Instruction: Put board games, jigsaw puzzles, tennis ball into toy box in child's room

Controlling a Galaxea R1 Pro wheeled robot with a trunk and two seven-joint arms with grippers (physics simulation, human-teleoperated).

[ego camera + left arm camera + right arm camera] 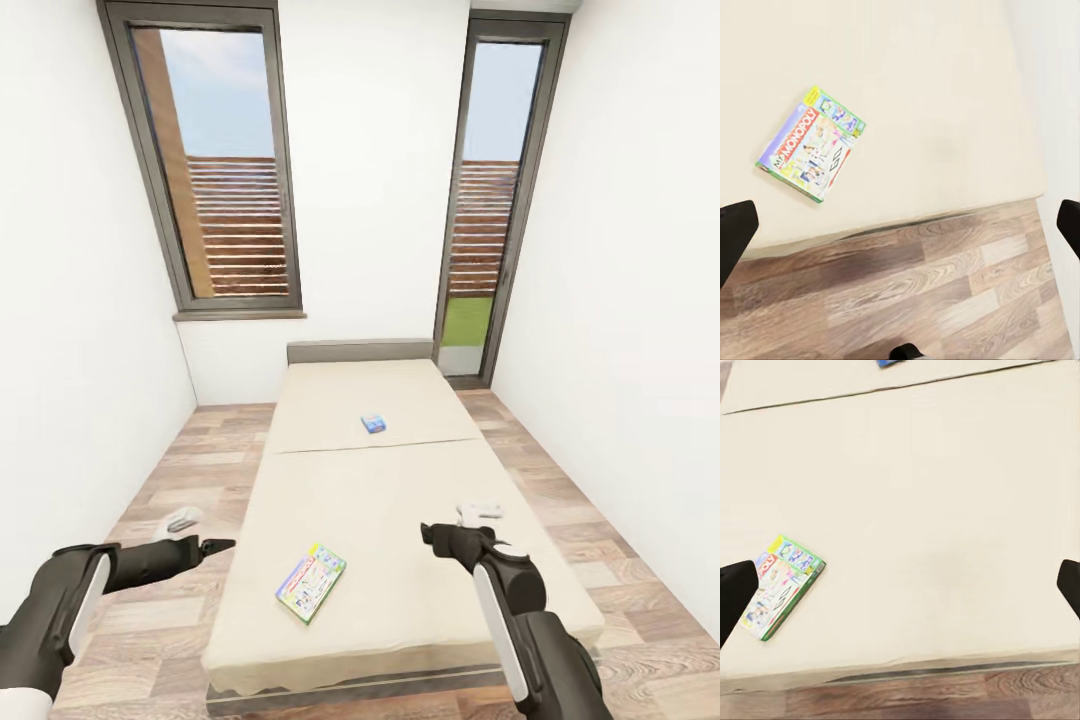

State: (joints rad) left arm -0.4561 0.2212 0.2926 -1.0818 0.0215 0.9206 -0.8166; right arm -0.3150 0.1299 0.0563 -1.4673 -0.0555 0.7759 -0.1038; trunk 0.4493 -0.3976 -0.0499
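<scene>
A larger board game (311,582) with green-yellow edges lies flat near the front edge of the beige bed (400,490); it also shows in the left wrist view (811,144) and the right wrist view (784,585). A small blue board game (374,423) lies further up the mattress, close to the headboard end (889,362). My left gripper (200,533) hangs open and empty over the floor, left of the bed. Over the bed's front right part, my right gripper (455,523) is open and empty too. The table, toy box, jigsaw puzzles and tennis ball are out of view.
White walls close in on both sides of the bed, with strips of wood-plank floor (170,470) along each side. A grey headboard (360,350) stands at the far end. Two tall dark-framed windows (225,170) are in the back wall.
</scene>
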